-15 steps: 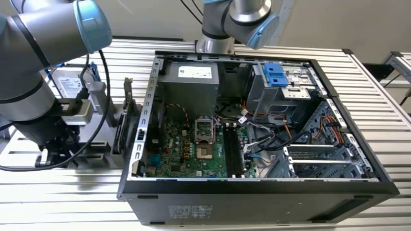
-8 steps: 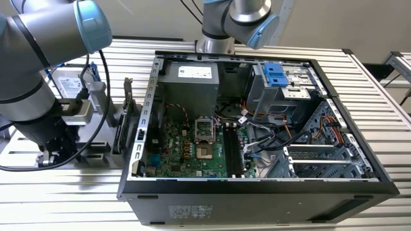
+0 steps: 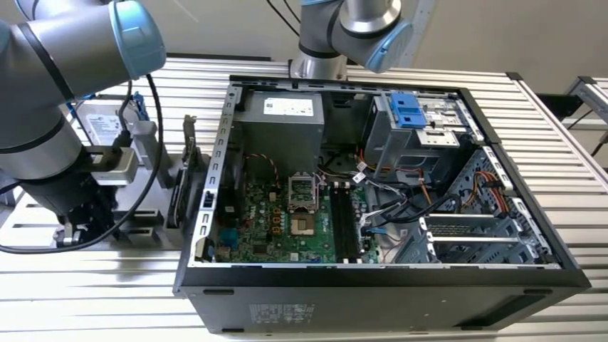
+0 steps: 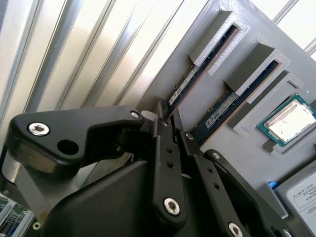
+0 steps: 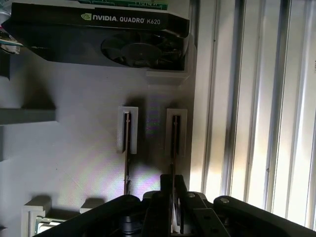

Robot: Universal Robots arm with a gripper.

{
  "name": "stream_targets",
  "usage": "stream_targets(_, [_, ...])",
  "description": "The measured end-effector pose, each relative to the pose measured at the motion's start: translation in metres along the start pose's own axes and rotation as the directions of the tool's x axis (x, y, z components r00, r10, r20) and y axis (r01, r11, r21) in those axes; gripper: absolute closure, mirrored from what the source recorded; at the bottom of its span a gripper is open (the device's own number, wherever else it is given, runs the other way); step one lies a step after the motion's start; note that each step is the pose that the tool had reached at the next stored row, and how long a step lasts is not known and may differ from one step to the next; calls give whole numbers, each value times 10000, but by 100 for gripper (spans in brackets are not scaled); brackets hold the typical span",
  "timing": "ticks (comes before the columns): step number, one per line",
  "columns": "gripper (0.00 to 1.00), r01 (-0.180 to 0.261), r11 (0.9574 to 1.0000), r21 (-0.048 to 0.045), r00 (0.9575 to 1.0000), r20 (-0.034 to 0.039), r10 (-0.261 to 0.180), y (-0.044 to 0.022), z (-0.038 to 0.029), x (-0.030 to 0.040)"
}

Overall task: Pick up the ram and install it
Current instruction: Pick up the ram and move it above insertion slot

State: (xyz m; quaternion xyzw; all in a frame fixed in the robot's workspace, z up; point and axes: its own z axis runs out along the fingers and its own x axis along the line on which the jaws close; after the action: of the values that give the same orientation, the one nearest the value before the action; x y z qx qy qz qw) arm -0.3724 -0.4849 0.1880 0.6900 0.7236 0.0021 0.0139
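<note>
I'm working over a ribbed metal table [image 3: 570, 142], its grooves running bare past the outer edge of a grey holder [image 4: 237, 163]. In the exterior view an open computer case [image 3: 380, 285] fills the middle. At nine o'clock from it the arm reaches down, and the gripper [image 3: 76, 228] is low against the holder. A hard drive [image 3: 100, 122] stands at about ten o'clock.

In both wrist views the ram [image 4: 197, 79] stands on edge in the slot nearest the holder's outer edge. Its far end is tucked under a raised grey pocket. The jaws are drawn narrow and clamped on either face of its near end, with one fingertip [image 5: 166, 190] against each side.

A second stick [image 5: 127, 143] stands parallel in the next slot. The two are apart, with a strip of bare grey between them, so room is tight on that side. On the table side nothing crowds the gripper.

A processor [image 4: 290, 120] lies flat beyond the second stick. In the first wrist view a graphics card [image 5: 64, 29] lies across the far end of both slots, clear of the stick ends.
</note>
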Motion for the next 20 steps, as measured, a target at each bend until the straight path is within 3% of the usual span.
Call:
stream_targets(15, [100,0,10000,-2,10000,-1,0,0,6,0])
stream_targets(20, [100,0,10000,0,10000,0,0,0,-25,0])
